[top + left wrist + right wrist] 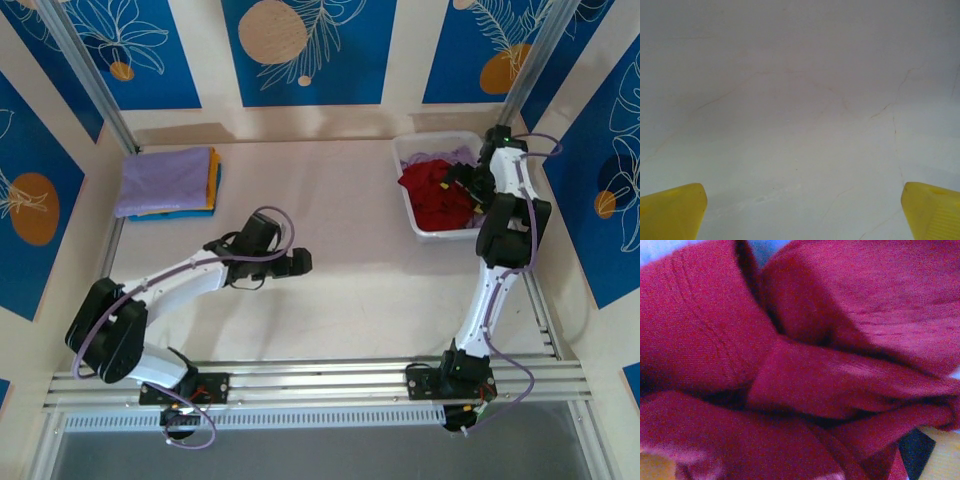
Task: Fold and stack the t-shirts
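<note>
A folded stack of t-shirts (170, 180) lies at the far left of the table, pale lavender on top with orange-yellow and bright blue edges under it. A crumpled dark red t-shirt (432, 195) fills the white basket (447, 233) at the far right, with a bit of lavender cloth (457, 155) behind it. My right gripper (462, 185) hangs down into the basket. Its yellow fingertips (945, 456) stand wide apart, open, with folds of the red t-shirt (805, 375) bulging between them. My left gripper (300, 262) is open over bare table, its yellow fingertips (672, 210) far apart.
The pale marbled tabletop (800, 100) lies under the left gripper. Blue patterned panels wall the table on three sides. A metal rail (320, 378) with both arm bases runs along the near edge. The basket stands close to the right wall.
</note>
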Available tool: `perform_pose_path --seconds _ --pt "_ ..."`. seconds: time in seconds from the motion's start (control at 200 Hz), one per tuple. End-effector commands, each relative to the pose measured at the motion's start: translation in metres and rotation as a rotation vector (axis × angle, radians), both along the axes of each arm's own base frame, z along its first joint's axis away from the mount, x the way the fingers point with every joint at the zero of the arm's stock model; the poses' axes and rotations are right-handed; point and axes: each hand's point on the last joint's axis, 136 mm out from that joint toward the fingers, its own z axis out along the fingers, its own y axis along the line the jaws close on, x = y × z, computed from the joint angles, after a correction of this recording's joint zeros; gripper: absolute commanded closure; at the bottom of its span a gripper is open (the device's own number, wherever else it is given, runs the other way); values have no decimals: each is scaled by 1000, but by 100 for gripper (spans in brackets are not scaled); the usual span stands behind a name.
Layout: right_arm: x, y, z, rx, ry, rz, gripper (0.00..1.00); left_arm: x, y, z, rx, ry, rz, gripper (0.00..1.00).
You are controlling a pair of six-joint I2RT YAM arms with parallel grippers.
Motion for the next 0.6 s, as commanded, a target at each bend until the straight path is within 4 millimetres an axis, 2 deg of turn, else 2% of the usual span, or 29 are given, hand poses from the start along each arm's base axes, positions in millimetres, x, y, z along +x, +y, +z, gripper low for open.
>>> perform_pose_path --seconds 0.0,0.135,0.25,0.31,0.455,0.52,0.595 --pt "4 -10 21 23 -31 1 1 10 -7 10 -35 -4 7 1" --pt "3 7 53 18 -86 82 0 21 -15 23 -37 -34 -15 1" --pt "-10 19 77 15 -132 100 2 29 -22 33 -43 -61 -27 1" --pt "-16 23 83 13 -143 105 4 32 -25 35 -52 -65 -28 1" --pt "-20 32 83 5 -145 142 19 37 -32 35 -75 -63 -30 1" --pt "-18 36 77 15 -134 164 29 39 -34 34 -81 -59 -33 2" --pt "-17 38 68 17 -109 177 35 40 -37 33 -83 -53 -36 2"
